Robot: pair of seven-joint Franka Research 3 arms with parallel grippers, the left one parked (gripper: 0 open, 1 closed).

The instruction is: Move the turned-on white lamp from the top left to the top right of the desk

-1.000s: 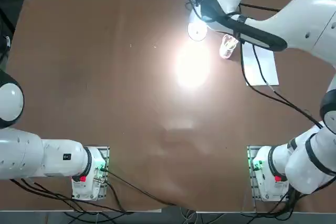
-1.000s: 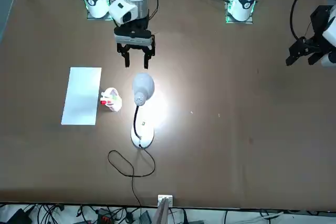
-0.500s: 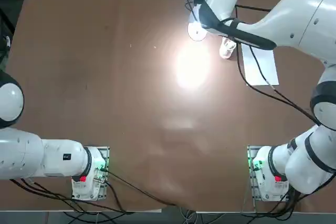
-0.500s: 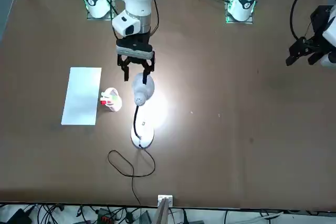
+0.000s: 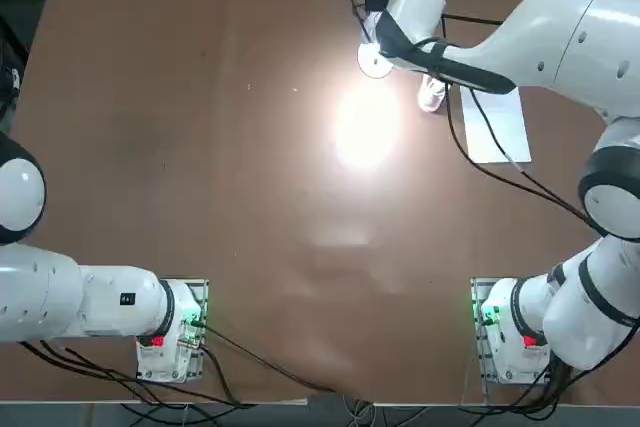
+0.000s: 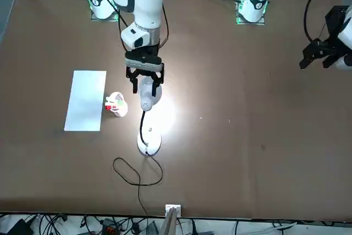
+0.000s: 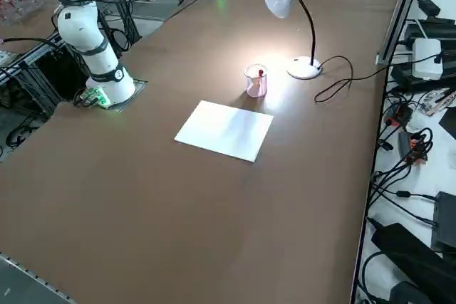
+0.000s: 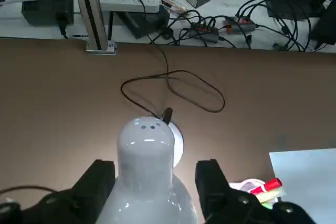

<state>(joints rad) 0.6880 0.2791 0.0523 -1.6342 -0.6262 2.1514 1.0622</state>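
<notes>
The right gripper [image 8: 155, 182] has its fingers [image 8: 100, 179] spread wide on either side of the lamp [image 8: 144, 150] head, one finger on each flank with a sliver of gap showing, so nothing is held yet; I judge the task to be at the reach-and-grasp stage, with closing on the head, carrying the lamp across and setting it down all left to do. The wrist view alone shows this straddle close up, along with the disc base half hidden behind the head, the black cord [image 8: 173, 85] looping over the desk [image 8: 52, 93] beyond it, and the pen cup [image 8: 254, 188] and a corner of the paper sheet [image 8: 307, 174] off to one side. The front view shows what the wrist view cannot: the whole lamp [image 6: 147, 119] standing upright, base planted on the desk, head tucked between the open jaws of the gripper [image 6: 144, 86], and the bright pool of light beside it. From overhead the arm covers most of the lamp, leaving only the base [image 5: 375, 63] and the glow visible near the far edge, roughly mid-width of the desk. The right side view gives the slim curved neck and the base [image 7: 304, 69] just beside the cup [image 7: 256, 80], with the paper [image 7: 224, 129] nearer the camera.
</notes>
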